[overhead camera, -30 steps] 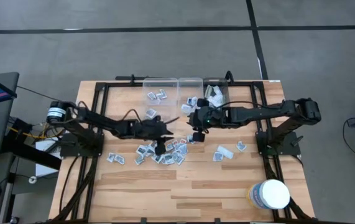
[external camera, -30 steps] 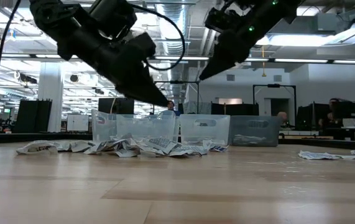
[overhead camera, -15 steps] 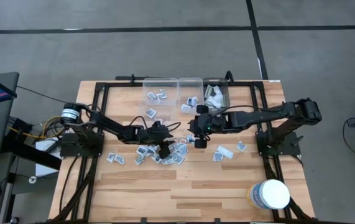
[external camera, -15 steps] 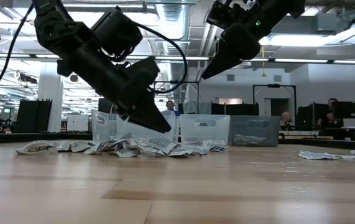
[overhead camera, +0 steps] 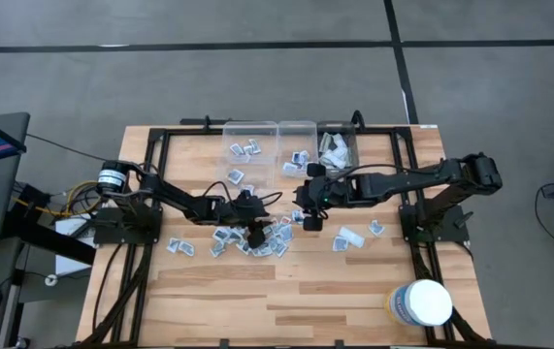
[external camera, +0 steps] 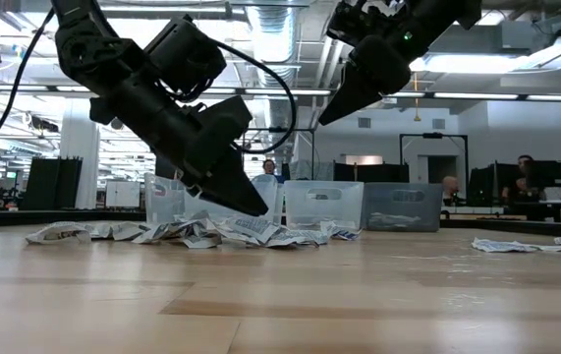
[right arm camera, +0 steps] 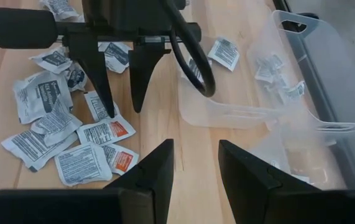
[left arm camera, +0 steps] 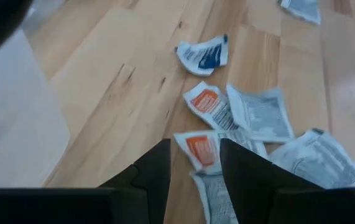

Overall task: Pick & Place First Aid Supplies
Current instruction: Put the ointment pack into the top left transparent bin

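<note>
Several small square packets, the first aid supplies (overhead camera: 247, 240), lie flat in a loose pile on the wooden table near its middle, and they also show in the low view (external camera: 211, 232). My left gripper (overhead camera: 257, 231) is open and points down just above the pile (external camera: 255, 205). In its wrist view its fingers (left arm camera: 194, 149) straddle an orange-printed packet (left arm camera: 203, 149). My right gripper (overhead camera: 306, 215) is open and hangs higher (external camera: 327, 116), to the pile's right and toward the far bins, above bare wood (right arm camera: 196, 149). It looks onto the left gripper (right arm camera: 122, 112).
Two clear bins (overhead camera: 250, 131) (overhead camera: 297, 129) (overhead camera: 338, 129) and a dark grey one stand along the far edge, each with a few packets inside. More packets lie scattered to the right (overhead camera: 352, 236) and left (overhead camera: 180, 246). A big white tub (overhead camera: 422, 302) stands at the near right corner.
My left gripper has come down and a little toward the near edge, from well above the pile to just over the packets, staying open. Most of this happened in the first half second. The packets have not moved.
</note>
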`<control>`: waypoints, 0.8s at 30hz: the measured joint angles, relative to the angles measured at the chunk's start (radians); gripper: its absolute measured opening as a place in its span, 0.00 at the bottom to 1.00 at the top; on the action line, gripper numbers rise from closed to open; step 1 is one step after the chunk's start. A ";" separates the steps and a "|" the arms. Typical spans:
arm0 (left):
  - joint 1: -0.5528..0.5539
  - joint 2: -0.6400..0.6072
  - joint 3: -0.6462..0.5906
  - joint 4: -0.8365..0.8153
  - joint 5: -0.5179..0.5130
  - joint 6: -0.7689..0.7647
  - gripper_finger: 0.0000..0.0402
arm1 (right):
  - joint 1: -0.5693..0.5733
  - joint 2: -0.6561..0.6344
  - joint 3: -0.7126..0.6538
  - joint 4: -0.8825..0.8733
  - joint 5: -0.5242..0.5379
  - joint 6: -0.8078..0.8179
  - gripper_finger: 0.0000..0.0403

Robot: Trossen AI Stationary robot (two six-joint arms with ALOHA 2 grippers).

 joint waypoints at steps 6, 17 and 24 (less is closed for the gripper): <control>0.000 0.003 0.001 0.005 0.000 0.000 0.34 | 0.000 0.000 0.000 0.000 0.000 0.002 0.30; -0.001 0.003 0.001 0.005 0.011 0.008 0.31 | 0.000 0.000 0.000 0.000 -0.003 0.002 0.30; -0.002 0.061 0.001 0.021 0.028 -0.043 0.26 | 0.000 0.000 0.000 0.001 -0.003 0.002 0.30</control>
